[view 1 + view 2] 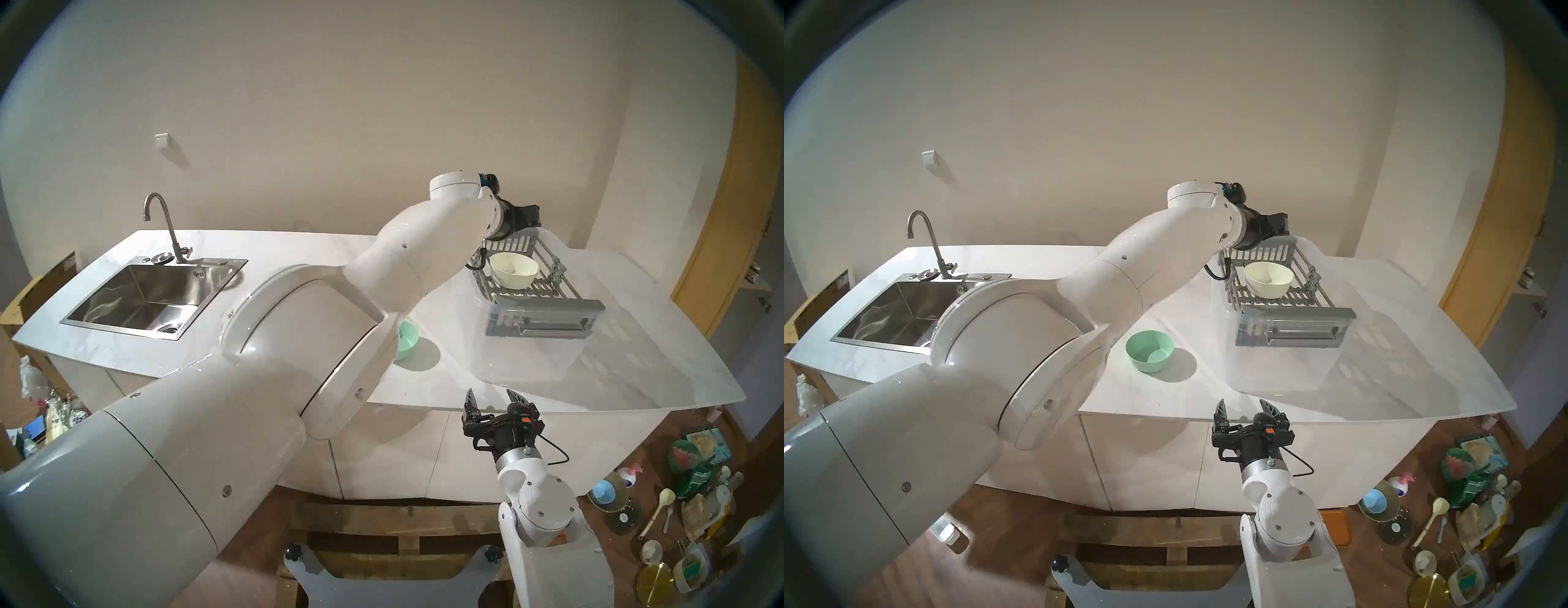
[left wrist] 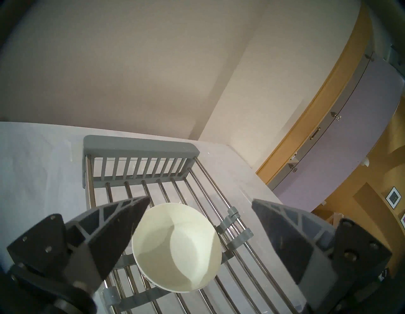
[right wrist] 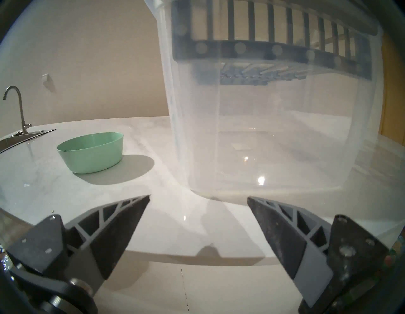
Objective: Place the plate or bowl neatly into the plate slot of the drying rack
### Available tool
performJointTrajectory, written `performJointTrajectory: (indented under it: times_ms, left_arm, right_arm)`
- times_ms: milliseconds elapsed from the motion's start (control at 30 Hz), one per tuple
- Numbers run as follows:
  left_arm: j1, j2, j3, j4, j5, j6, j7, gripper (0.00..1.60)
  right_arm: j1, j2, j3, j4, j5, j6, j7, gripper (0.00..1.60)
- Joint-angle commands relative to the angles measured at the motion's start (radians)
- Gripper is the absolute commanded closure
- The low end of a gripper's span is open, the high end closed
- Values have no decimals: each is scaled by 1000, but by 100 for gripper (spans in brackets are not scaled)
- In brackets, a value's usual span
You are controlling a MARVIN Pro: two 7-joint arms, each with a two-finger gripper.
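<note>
A cream bowl (image 1: 514,269) (image 1: 1268,279) (image 2: 177,247) rests tilted inside the grey drying rack (image 1: 547,308) (image 1: 1297,318) (image 2: 140,143), its base by the toothed bars of the plate slot (image 1: 547,289) (image 2: 142,293). My left gripper (image 1: 526,218) (image 2: 200,200) is open and empty. It hangs above the bowl in the rack. A green bowl (image 1: 1149,350) (image 3: 91,152) stands upright on the counter left of the rack, half hidden by my left arm in the head left view (image 1: 408,339). My right gripper (image 1: 491,392) (image 1: 1242,402) (image 3: 199,197) is open and empty at the counter's front edge.
The rack sits on top of a clear plastic tub (image 1: 530,356) (image 3: 285,131) on the white counter. A steel sink (image 1: 127,288) with a faucet (image 1: 163,220) is at the far left. Dishes and clutter lie on the floor at the right (image 1: 687,501).
</note>
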Motion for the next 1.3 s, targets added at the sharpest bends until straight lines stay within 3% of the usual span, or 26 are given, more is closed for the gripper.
performJointTrajectory:
  times_ms: [0, 100, 233, 367, 433, 533, 567, 667, 800, 833, 1067, 1267]
  left_arm:
    - [-43, -10, 9, -38, 14, -31, -13, 0]
    - [-44, 0, 22, -56, 31, -39, -5, 0]
    - [-34, 31, 91, -114, 92, -77, 26, 0]
    - [2, 83, 133, -229, 100, -77, 75, 0]
    - [0, 89, 139, -231, 107, -81, 85, 0]
    - [40, 134, 141, -334, 104, -55, 124, 0]
    - [77, 170, 138, -419, 100, -30, 157, 0]
    - [101, 194, 134, -473, 98, -16, 187, 0]
    - [165, 252, 122, -605, 93, 13, 253, 0]
    - [199, 281, 116, -673, 86, 31, 289, 0]
    - [273, 346, 92, -818, 76, 84, 391, 0]
    - [303, 372, 79, -873, 65, 110, 429, 0]
  right_arm:
    - [5, 1, 0, -26, 0, -5, 1, 0]
    - [5, 1, 0, -26, 0, -5, 1, 0]
    - [6, 1, -1, -26, 0, -6, 1, 0]
    - [5, 1, -1, -26, 0, -5, 1, 0]
    - [5, 1, -1, -26, 0, -5, 1, 0]
    - [5, 1, -1, -27, 0, -5, 1, 0]
    - [4, 1, -1, -28, 0, -5, 1, 0]
    - [4, 1, -1, -28, 0, -5, 1, 0]
    - [4, 1, -1, -28, 0, -5, 1, 0]
    - [5, 1, -1, -27, 0, -5, 1, 0]
    - [4, 1, -1, -28, 0, -5, 1, 0]
    - [4, 1, -1, -29, 0, -4, 1, 0]
